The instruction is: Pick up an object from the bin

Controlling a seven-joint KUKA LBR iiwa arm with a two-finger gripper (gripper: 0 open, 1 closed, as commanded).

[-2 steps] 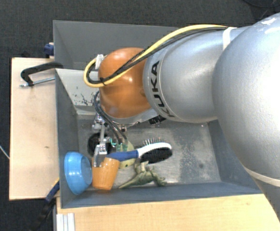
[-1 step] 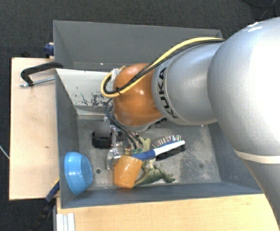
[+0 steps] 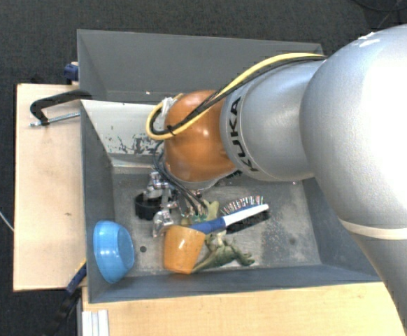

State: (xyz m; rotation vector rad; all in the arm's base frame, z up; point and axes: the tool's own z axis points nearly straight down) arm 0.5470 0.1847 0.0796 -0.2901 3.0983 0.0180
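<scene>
The pincer (image 3: 166, 212) is hanging low in the bin (image 3: 203, 61), tucked under the arm's big orange cover (image 3: 193, 142). I am not able to tell if it is spread or pressed together, because the cover is hiding much of it.

The things are lying close together by the bin's 6 o'clock wall. An orange cup (image 3: 182, 249) is lying on its side just at the pincer's 6 o'clock, and I am guessing that is the one to take. A brush (image 3: 235, 219) with a blue handle is lying at the pincer's 4 o'clock, with its handle reaching the cup's rim. A green toy (image 3: 226, 256) is lying right beside the cup, at its 3 o'clock. A black thing (image 3: 145, 206) is sitting at the pincer's 9 o'clock. A blue bowl (image 3: 112, 249) is resting apart, at the bin's 7 o'clock corner.

Here is what I am worrying about. The cup is round, so a push could send it rolling away. The brush is so near that the pincer could be catching it too. It could also be bumping the black thing.
</scene>
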